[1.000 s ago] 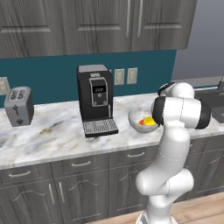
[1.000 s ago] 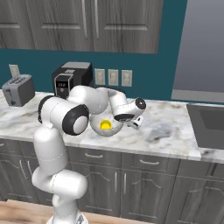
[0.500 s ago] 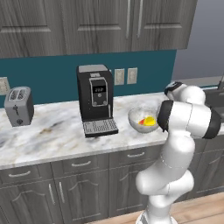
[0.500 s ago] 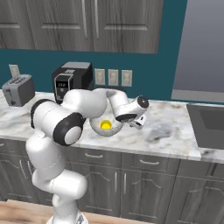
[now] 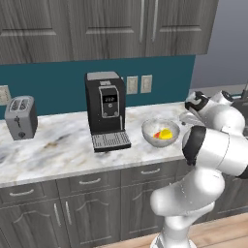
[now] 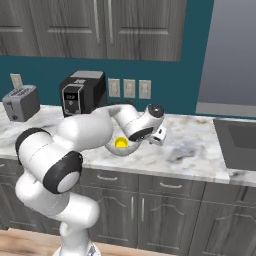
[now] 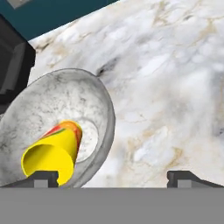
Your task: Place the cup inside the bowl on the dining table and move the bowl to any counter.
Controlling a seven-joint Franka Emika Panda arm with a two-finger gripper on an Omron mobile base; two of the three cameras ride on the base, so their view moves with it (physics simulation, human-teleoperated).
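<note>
Dark grey cabinets and a teal backsplash frame the marble counter (image 5: pixel 58 145) on which the work is set. The bowl (image 5: pixel 160 133) stands on this marble top, just to the right of the black coffee machine (image 5: pixel 105 110), and the cup (image 7: pixel 54 154) is seen lying on its side inside the bowl, its open mouth turned toward the hand camera. The gripper (image 7: pixel 112 177) hangs just beside the bowl's rim, with the fingers (image 7: pixel 186 178) spread wide apart and nothing held between them.

The bowl is judged to be rigid, glossy and probably slippery, and likely to chip if knocked against the stone. Its width appears too great for a grasp across the whole body, so a hold on the rim wall is judged best, one finger inside and one outside. The cup looks light and loose, and could be expected to roll or slide if the bowl were tilted. A toaster (image 5: pixel 21 117) is seen well apart at the far left.
</note>
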